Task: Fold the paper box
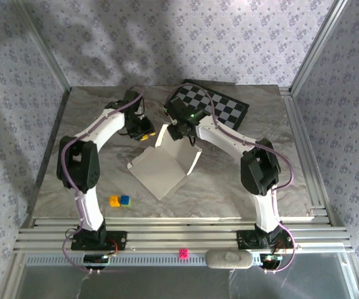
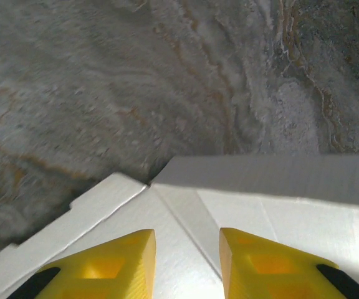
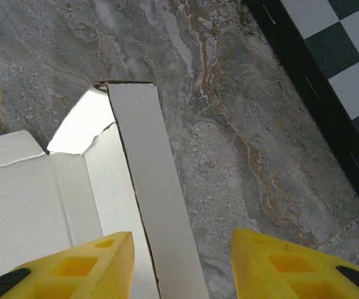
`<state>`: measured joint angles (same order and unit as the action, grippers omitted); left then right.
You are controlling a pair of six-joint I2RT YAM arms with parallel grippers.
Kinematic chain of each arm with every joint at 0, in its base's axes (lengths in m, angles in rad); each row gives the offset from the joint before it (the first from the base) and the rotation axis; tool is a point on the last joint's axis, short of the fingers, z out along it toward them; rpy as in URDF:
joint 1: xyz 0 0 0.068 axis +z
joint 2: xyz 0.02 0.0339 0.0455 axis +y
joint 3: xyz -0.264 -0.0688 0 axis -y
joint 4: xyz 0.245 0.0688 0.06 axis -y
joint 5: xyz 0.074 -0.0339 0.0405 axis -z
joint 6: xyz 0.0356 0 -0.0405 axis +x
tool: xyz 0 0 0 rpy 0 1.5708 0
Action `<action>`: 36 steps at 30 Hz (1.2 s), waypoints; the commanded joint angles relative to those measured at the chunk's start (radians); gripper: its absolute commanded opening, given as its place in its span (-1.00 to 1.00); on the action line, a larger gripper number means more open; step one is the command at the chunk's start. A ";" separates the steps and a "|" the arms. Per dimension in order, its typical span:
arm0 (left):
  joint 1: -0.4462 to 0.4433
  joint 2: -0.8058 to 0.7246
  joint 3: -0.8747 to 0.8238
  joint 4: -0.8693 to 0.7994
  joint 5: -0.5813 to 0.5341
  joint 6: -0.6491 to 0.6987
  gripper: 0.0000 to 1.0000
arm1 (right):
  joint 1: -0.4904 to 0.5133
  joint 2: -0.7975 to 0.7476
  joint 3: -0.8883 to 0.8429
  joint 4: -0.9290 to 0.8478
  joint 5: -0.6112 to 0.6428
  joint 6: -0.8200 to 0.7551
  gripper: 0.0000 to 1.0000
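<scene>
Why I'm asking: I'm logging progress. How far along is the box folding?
Done: the paper box has some walls raised. In hand: the right gripper straddles one upright wall, jaws open; the left gripper hangs open over an unjoined corner. Left: the near sides lie flat and the corners need closing.

the left arm [image 1: 105, 128] and right arm [image 1: 229, 140] rise from the near edge of the worktop [image 1: 298, 187], elbows out, forearms converging toward the far middle. the left gripper [image 2: 187, 233] points down, fingers narrowly apart. the right gripper [image 3: 182, 235] points down too, fingers wider apart.
</scene>
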<state>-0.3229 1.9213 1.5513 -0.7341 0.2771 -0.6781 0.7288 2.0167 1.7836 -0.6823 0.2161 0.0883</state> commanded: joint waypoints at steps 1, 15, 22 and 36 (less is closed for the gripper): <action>0.002 0.034 0.034 0.018 0.001 0.028 -0.37 | -0.004 0.036 0.059 -0.029 0.006 -0.010 -0.10; -0.005 0.086 0.010 0.096 0.089 -0.009 -0.40 | 0.027 0.139 0.120 -0.063 0.028 -0.014 -0.39; -0.020 0.096 -0.007 0.128 0.126 -0.030 -0.43 | 0.061 0.157 0.139 -0.075 0.123 -0.050 -0.50; -0.058 -0.045 0.268 -0.139 -0.208 -0.013 -0.08 | -0.017 0.228 0.114 -0.226 0.205 0.099 -0.69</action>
<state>-0.3798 1.9808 1.7447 -0.7464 0.2131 -0.7002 0.7368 2.2002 1.9324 -0.8238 0.3866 0.1421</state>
